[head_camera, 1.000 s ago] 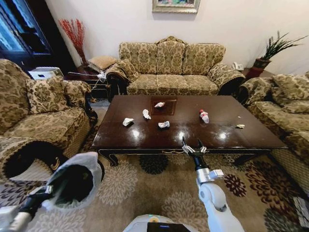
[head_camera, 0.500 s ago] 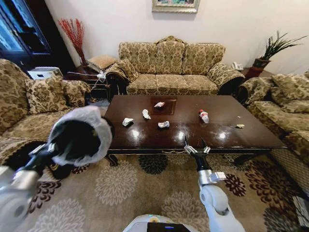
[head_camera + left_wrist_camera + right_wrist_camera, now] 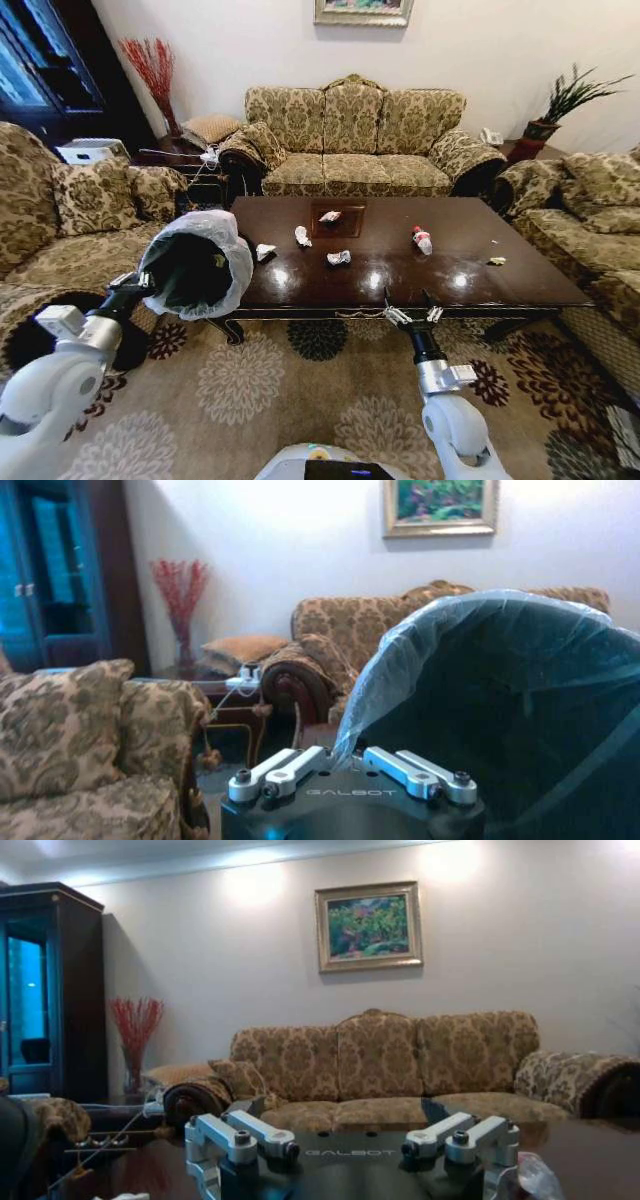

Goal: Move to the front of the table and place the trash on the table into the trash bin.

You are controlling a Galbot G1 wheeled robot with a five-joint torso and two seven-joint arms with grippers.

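The table point(image 3: 400, 270) carries the paper scraps point(image 3: 339, 257) and a bottle point(image 3: 423, 240). At the table's left corner the left claw point(image 3: 350, 772) pinches the rim of the tilted bin point(image 3: 200, 265), which could slip or hit the table. The right claw point(image 3: 410, 312), spread, waits at the table's near edge. Both claws read "GALBOT".

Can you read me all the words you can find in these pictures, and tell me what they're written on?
"GALBOT" on the left gripper, which holds the trash bin.
"GALBOT" on the right gripper, open, low by the table edge.
The bottle has a red label, too small to read.
The painting has no readable words.
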